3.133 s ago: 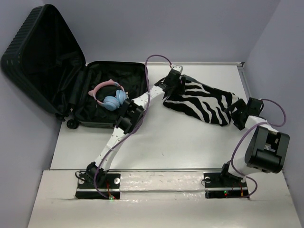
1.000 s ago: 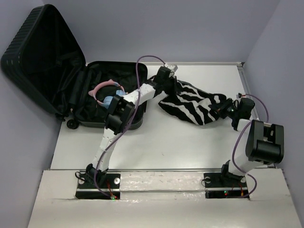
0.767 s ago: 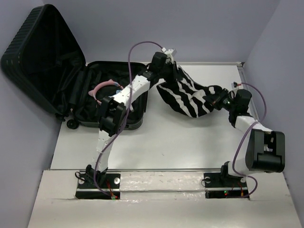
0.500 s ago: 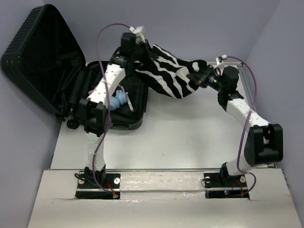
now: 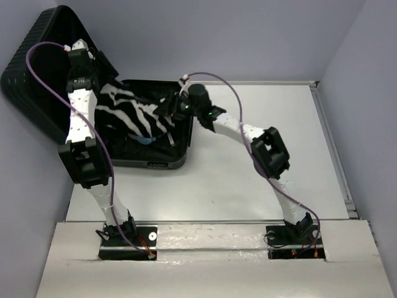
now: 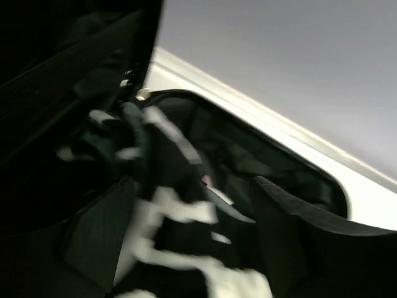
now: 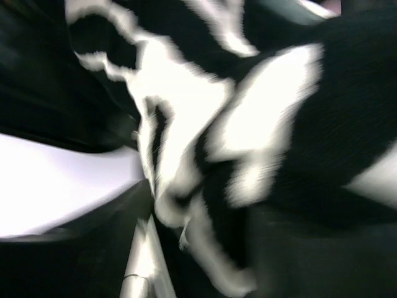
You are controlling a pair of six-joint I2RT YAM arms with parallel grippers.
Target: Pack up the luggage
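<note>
Directly below both hands, open luggage (image 5: 155, 162)

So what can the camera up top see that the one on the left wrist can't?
Only the top view shows both arms reaching from their bases, the left gripper and right gripper each at an end of the zebra cloth, the bare white table, and the suitcase's ribbed outer shell. Only the left wrist view gives a close, blurred look down into the dark lining, with the rim of the luggage against the table edge. Both show the striped cloth hanging over the open luggage.
</note>
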